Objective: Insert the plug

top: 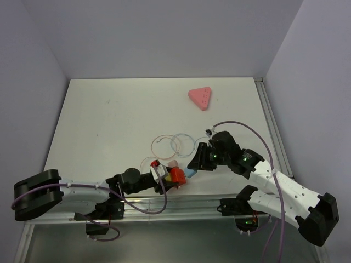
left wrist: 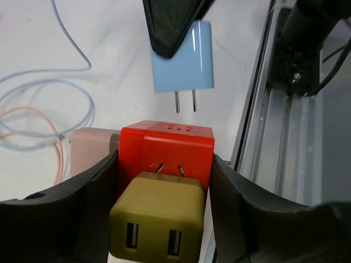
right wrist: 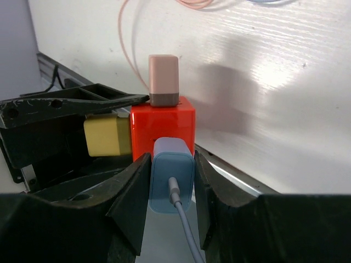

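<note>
The small light-blue boxy plastic plug (left wrist: pixel 182 57) is clamped between the right gripper (right wrist: pixel 171 181) fingers, prongs held just short of the orange-red plastic socket cube (left wrist: pixel 175 142), which is gripped between the left gripper (left wrist: pixel 164 175) fingers, seemingly braced for insertion.

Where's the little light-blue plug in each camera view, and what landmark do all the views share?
Top external: the light-blue plug is low centre, just right of the orange-red cube.
Left wrist: upper centre, prongs pointing down at the cube, not yet in it.
Right wrist: bottom centre, gripped by the right gripper, in front of the cube.
Shared landmark: the orange-red cube.
</note>
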You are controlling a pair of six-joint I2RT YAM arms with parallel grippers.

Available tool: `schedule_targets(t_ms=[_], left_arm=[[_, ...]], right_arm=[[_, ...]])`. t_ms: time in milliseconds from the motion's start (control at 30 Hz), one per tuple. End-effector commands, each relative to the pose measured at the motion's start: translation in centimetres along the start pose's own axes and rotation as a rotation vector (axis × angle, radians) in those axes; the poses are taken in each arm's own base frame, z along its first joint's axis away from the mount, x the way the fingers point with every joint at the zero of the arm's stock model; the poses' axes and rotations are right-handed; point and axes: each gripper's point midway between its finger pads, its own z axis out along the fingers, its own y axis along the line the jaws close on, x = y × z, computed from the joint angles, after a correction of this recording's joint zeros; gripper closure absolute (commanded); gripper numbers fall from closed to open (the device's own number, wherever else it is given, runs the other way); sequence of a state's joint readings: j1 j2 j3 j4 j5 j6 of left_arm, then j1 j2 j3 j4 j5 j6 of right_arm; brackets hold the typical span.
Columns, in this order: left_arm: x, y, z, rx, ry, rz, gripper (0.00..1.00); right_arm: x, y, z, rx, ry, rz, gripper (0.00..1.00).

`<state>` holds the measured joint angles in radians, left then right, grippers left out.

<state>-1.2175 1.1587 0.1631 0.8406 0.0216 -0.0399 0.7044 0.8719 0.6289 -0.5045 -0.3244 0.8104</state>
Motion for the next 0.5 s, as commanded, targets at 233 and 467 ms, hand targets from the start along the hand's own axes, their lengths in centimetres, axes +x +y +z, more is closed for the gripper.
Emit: schedule_targets(t_ms=[233, 467], left_arm=[[-8.8, -0.3, -0.9, 0.013, -0.213, 0.122, 1.00], [-11.2, -0.2, -1.8, 0.000, -0.258, 0.147, 1.00]], right_arm=[[-2.3, 5.9, -3.1, -0.215, -0.143, -0.032, 1.00], [-2.5, 6.7, -3.7, -0.227, -0.173, -0.031, 1.00]])
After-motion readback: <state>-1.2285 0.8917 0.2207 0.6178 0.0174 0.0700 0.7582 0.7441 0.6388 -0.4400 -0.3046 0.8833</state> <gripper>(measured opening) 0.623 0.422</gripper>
